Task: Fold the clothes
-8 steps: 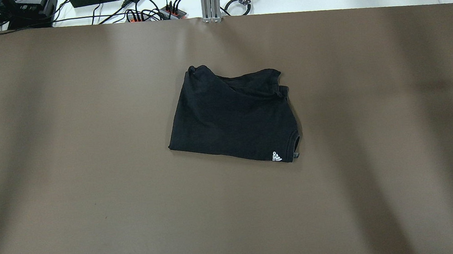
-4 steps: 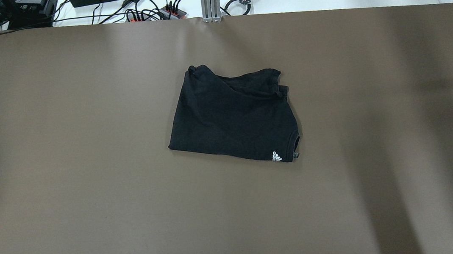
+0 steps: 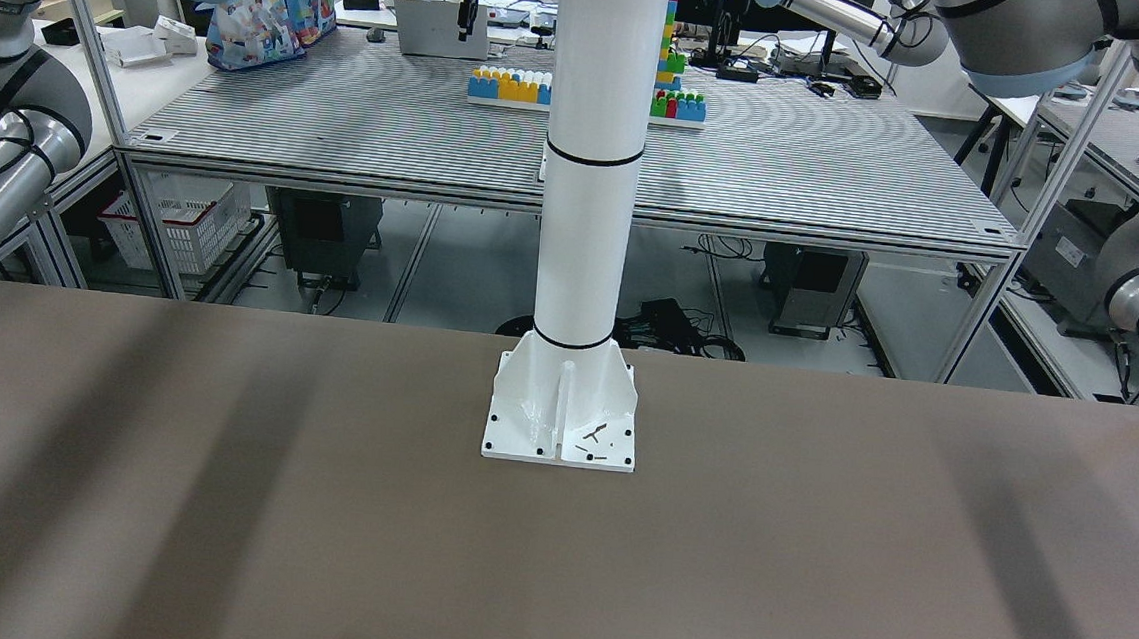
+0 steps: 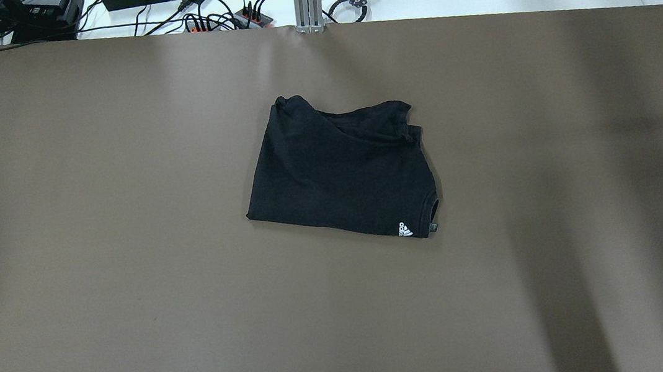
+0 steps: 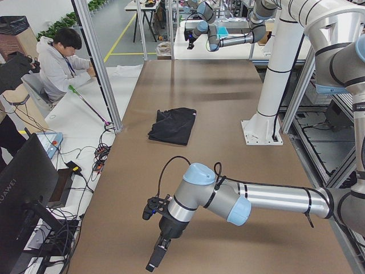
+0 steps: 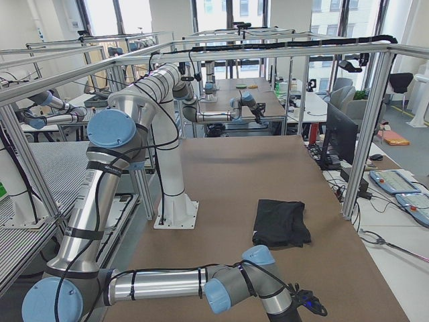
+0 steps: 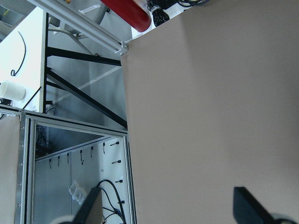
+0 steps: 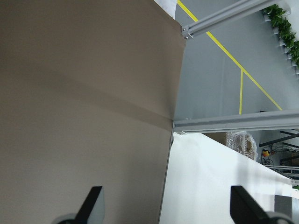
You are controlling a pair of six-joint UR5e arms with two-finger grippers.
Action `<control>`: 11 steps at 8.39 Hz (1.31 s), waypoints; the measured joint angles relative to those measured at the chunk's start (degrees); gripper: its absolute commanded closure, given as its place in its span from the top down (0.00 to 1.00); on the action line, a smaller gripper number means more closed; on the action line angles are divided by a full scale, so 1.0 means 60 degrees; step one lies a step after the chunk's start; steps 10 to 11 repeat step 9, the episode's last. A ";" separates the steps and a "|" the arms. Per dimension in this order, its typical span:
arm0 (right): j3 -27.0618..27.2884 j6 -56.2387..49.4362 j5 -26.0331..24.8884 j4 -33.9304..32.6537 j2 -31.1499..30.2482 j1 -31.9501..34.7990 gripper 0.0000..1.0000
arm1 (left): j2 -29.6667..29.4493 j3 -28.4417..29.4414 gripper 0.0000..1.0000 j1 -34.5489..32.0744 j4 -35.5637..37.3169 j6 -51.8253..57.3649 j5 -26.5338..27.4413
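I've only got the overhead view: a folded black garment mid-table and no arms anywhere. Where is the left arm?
Observer: The exterior left view shows the left gripper pointing down over the table's left end, well apart from the black garment.
Operator: Open or shut?
Observer: Open. Its wrist view shows the fingertips spread wide with only bare table between them.
Operator: And the right one?
Observer: The right gripper is open too. The table's edge runs between its fingers, and it holds nothing.
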 measured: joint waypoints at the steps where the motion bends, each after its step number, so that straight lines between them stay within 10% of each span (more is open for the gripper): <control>1: -0.0073 -0.0024 -0.0346 -0.0106 -0.0001 0.0004 0.95 | -0.0049 0.0012 1.00 -0.0009 0.0077 0.0008 0.0273; 11: -0.0205 0.0109 -0.0448 -0.3369 0.1976 0.0670 0.95 | -0.0987 0.0124 1.00 0.0015 0.1467 0.0417 0.0661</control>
